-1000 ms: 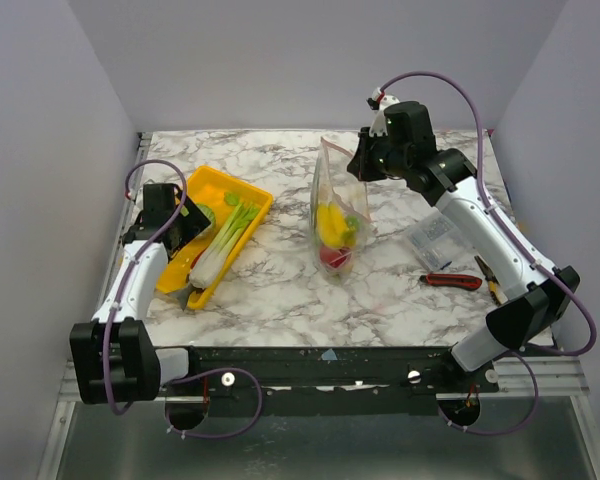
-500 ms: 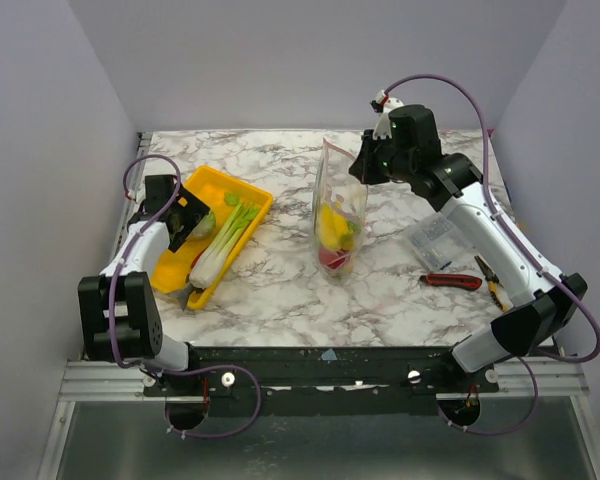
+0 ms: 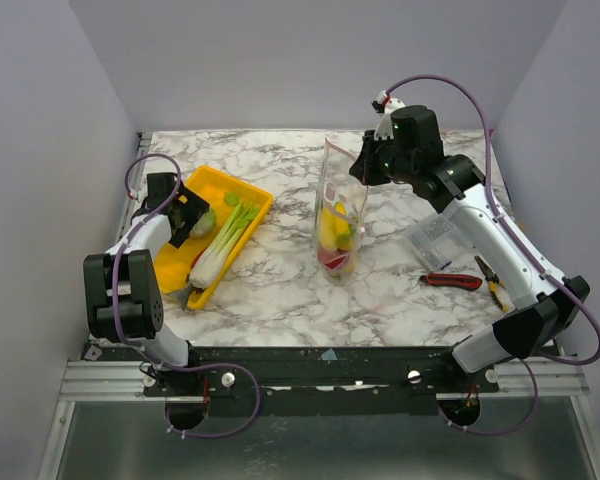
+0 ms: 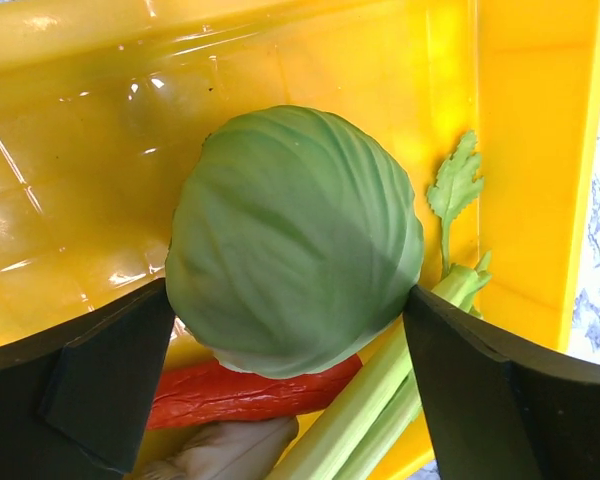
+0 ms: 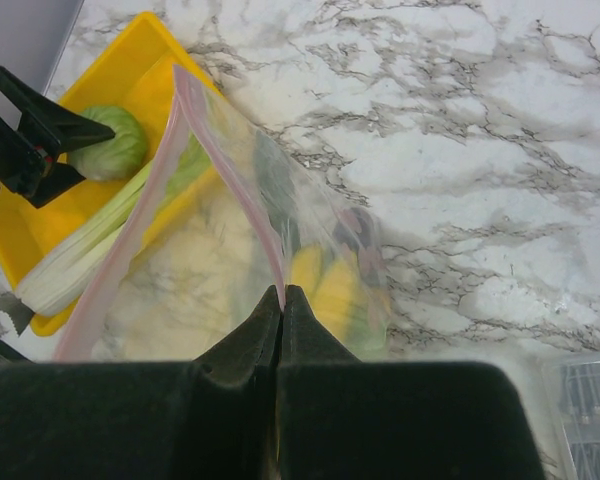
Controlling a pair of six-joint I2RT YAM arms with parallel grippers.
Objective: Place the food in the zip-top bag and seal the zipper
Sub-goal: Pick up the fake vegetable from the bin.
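Your right tool (image 5: 282, 298) pinches the zip-top bag (image 5: 220, 250) upright for loading; your left tool (image 4: 290, 345), wide, flanks the cabbage (image 4: 295, 235).

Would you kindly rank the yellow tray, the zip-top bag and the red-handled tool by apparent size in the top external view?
1. Yellow tray, largest.
2. Zip-top bag, next, though it is held up nearer the camera.
3. Red-handled tool, clearly smallest.

The green cabbage (image 4: 295, 240) hides part of a red piece (image 4: 250, 393); a pale item (image 4: 230, 455), perhaps a root, runs off the bottom edge. Food (image 5: 325, 280) inside the bag (image 5: 180, 270) is blurred.
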